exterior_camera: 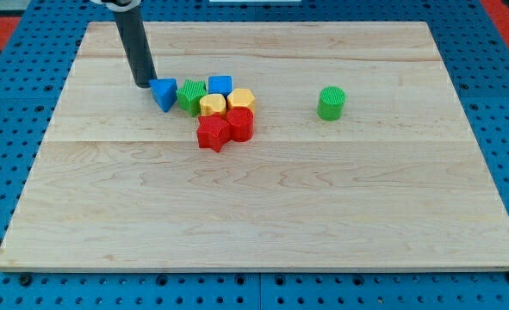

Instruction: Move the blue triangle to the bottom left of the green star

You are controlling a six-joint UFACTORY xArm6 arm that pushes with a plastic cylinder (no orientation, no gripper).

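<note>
No legible text, label, brand, number or sign is appearing anywhere in the camera view; the wooden board (263, 207), the coloured blocks and the dark rod are all showing plain, unmarked surfaces

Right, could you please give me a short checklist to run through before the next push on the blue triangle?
1. My tip at the blue triangle: ok, it sits just off the triangle's left edge; actual contact, cannot tell.
2. Blue triangle's place: not ok, it lies left of the green star, not at its bottom left.
3. Gap between triangle and star: not ok, they look to be touching, so a push rightward would likely shove the star.
4. Goal spot below-left of the star: ok, bare wood.
5. Red blocks near the path: ok, they sit right of the goal spot.
</note>
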